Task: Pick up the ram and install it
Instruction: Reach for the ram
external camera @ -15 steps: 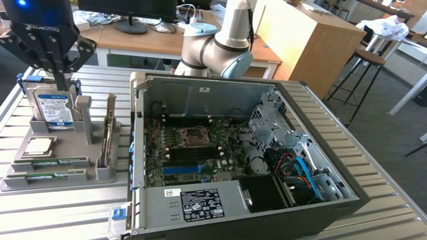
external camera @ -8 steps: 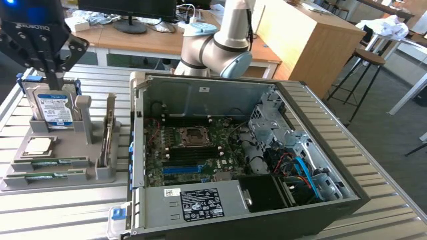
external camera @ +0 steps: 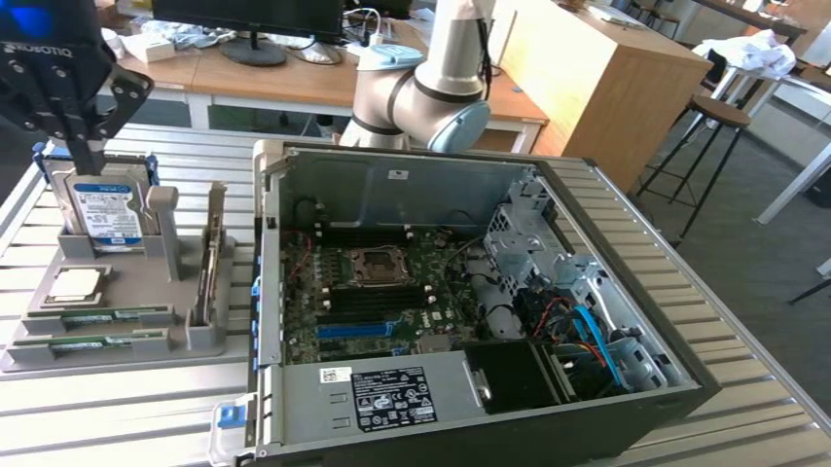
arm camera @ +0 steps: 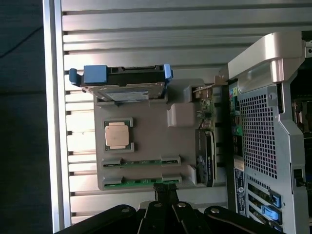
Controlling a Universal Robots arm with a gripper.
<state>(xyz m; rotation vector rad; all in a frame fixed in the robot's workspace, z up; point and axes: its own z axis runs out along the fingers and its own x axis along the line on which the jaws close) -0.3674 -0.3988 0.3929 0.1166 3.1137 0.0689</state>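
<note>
Two ram sticks stand on edge in slots along one edge of a grey holder (external camera: 124, 292): one ram stick (external camera: 97, 317) (arm camera: 141, 162) and a second ram stick (external camera: 91, 341) (arm camera: 140, 182) beside it. Both are thin green boards. My black gripper (external camera: 86, 161) (arm camera: 165, 191) hangs well above the holder, shut and holding nothing. In the wrist view its closed fingertips (arm camera: 161, 189) overlap the end of the nearer stick. The open computer case (external camera: 624, 253) lies at the exterior view's right of the holder, with its motherboard (external camera: 377, 292) exposed.
The holder also carries an upright blue-labelled hard drive (external camera: 104, 209) (arm camera: 119, 80), a square silver processor (external camera: 76, 284) (arm camera: 118, 135) and an upright card (external camera: 208, 268). All of it rests on a slatted metal table (external camera: 130, 409). Desks and a stool (external camera: 707, 126) stand behind.
</note>
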